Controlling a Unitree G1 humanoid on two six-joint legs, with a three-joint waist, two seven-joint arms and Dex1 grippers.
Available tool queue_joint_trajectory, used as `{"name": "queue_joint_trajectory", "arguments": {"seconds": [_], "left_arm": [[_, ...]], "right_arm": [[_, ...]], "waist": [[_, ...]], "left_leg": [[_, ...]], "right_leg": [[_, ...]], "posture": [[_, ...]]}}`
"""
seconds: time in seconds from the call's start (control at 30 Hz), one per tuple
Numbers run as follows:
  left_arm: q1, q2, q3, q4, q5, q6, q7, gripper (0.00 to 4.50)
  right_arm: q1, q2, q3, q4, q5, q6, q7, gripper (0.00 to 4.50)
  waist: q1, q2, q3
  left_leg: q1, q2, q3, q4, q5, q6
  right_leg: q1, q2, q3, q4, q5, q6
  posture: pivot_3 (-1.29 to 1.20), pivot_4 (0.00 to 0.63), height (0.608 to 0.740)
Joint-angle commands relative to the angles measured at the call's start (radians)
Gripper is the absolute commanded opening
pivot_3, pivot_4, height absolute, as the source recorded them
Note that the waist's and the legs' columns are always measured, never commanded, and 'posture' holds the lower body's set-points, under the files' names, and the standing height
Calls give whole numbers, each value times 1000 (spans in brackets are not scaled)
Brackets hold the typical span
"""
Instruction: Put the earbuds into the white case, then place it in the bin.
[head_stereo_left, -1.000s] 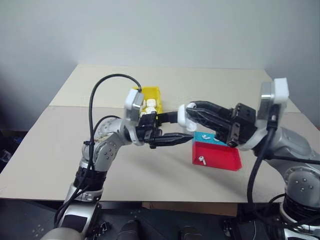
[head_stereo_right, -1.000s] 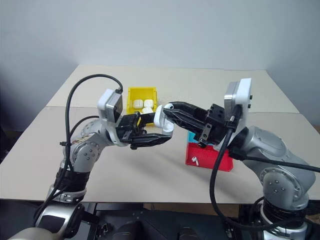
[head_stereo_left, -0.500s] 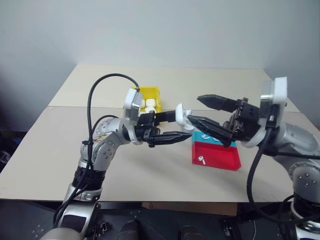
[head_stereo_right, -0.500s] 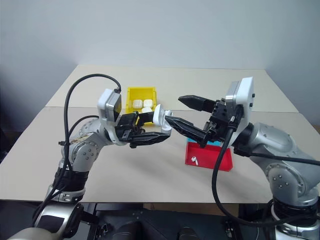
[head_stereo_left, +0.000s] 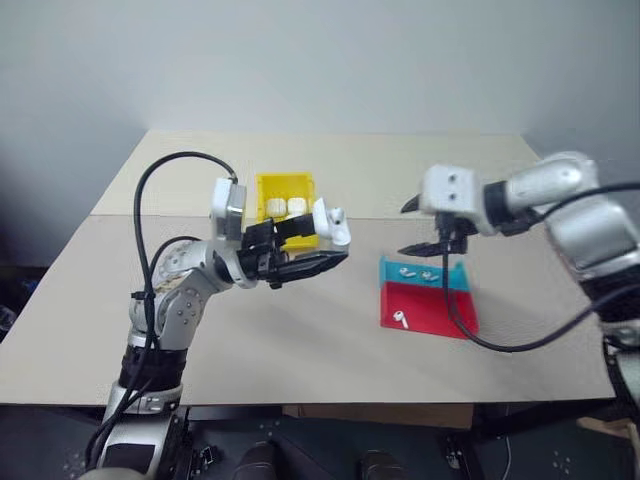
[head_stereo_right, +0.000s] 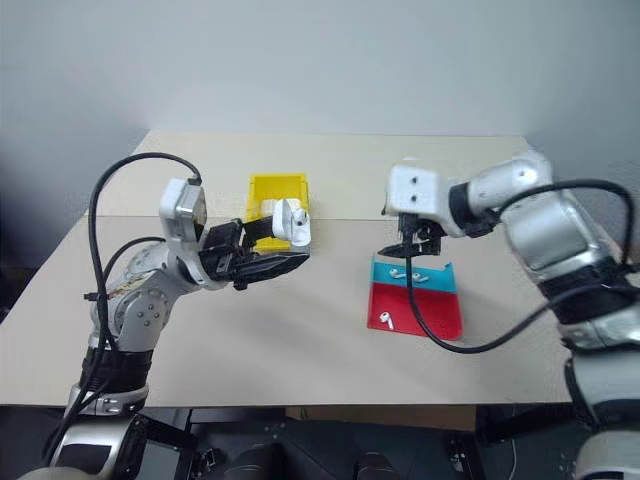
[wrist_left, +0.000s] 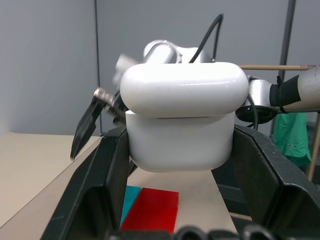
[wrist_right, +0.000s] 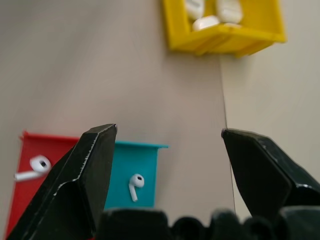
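Note:
My left gripper (head_stereo_left: 326, 242) is shut on the white case (head_stereo_left: 331, 224), held above the table just right of the bin (head_stereo_left: 262, 186). In the left wrist view the white case (wrist_left: 181, 119) sits between the two black fingers (wrist_left: 102, 172). My right gripper (head_stereo_left: 420, 228) stands open and holds nothing, hanging over the far end of the red and blue tray (head_stereo_left: 437, 308). Two earbuds (head_stereo_left: 405, 270) lie in the tray's blue half and one earbud (head_stereo_left: 400, 319) in its red half. The right wrist view looks down on an earbud (wrist_right: 133, 186) in the blue half.
The yellow bin (wrist_right: 226, 38) holds a few other white cases (head_stereo_left: 285, 207). The tray lies on the beige table (head_stereo_left: 300, 340), right of centre. Bare tabletop stretches in front of both arms and behind the bin.
My right gripper let go of an earbud at the white case, opened wide and swung away to the right, over the tray. My left gripper drew slightly left with the case.

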Motion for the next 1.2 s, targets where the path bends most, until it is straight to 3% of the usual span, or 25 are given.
{"name": "queue_joint_trajectory", "arguments": {"seconds": [0.03,0.13,0.2,0.37,0.53,1.2], "left_arm": [[17,-13,12,-67,-1,-34,35,2767],[25,-30,6,-88,5,-48,67,2767],[34,-31,9,-108,1,-44,85,2767],[64,-6,25,-151,-9,-33,107,2767],[96,12,42,-194,-22,-28,142,2767],[143,41,50,-255,-43,-19,204,2767]], "right_arm": [[-131,67,93,327,-213,-324,25,3775],[-207,145,153,589,-327,-517,12,3122],[-239,195,168,714,-373,-586,3,2402],[-287,280,161,895,-446,-651,-4,2402],[-290,324,167,967,-527,-642,-107,2402],[-263,382,113,1012,-593,-587,-151,2402]], "waist": [[3,0,1],[7,0,1],[6,0,1],[0,1,2],[-2,2,2],[0,2,2]], "left_leg": [[0,0,0,0,0,0],[-1,0,0,0,0,0],[-1,0,0,0,0,-1],[0,0,0,0,1,-2],[0,0,0,0,1,-2],[0,0,0,0,1,-2]], "right_leg": [[0,0,0,0,0,0],[0,-1,-1,0,0,0],[0,-1,-1,0,0,0],[0,0,-1,1,0,0],[0,0,-1,2,0,0],[0,0,-1,2,0,-1]], "posture": [[0,150,740],[0,150,740],[0,150,740],[0,150,740],[0,150,740],[0,150,740]]}}
